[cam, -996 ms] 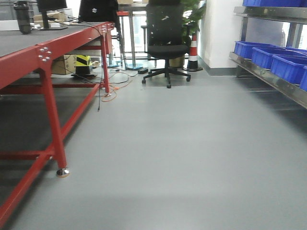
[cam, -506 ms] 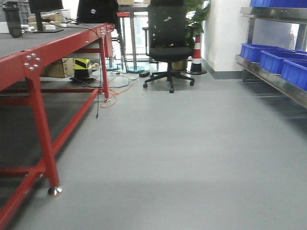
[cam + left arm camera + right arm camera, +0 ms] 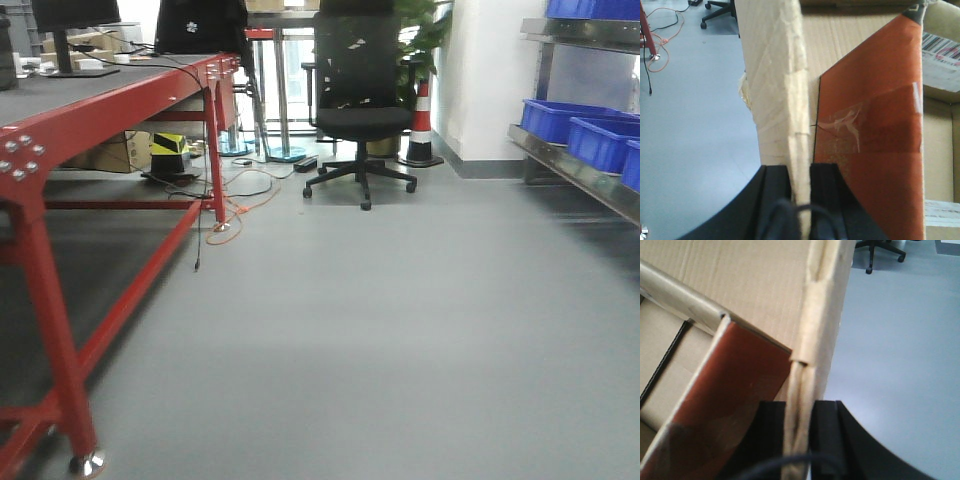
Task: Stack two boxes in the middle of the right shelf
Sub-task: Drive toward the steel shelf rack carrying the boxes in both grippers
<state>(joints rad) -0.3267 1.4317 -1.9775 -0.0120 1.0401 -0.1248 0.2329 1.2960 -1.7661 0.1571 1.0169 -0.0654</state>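
Note:
Both wrist views show one brown cardboard box held off the floor. In the left wrist view my left gripper [image 3: 800, 171] is shut on the box's upright side wall [image 3: 774, 75], one black finger on each face. In the right wrist view my right gripper [image 3: 800, 407] is shut the same way on the opposite wall [image 3: 822, 315]. An orange-brown flap [image 3: 875, 125] with old tape lies inside the box. The steel right shelf [image 3: 573, 168] stands at the right edge of the front view; I cannot tell which level is the middle one.
Blue plastic bins [image 3: 580, 128] sit on the shelf. A red-framed table [image 3: 110, 100] runs along the left, its leg [image 3: 55, 350] close by. A black office chair [image 3: 360, 110], a striped cone [image 3: 421, 125] and floor cables [image 3: 240, 195] lie ahead. Grey floor [image 3: 380, 330] stretches between.
The front view has advanced: the red table leg slid left and down, the chair and cone came closer, and the shelf with its bins slid towards the right edge.

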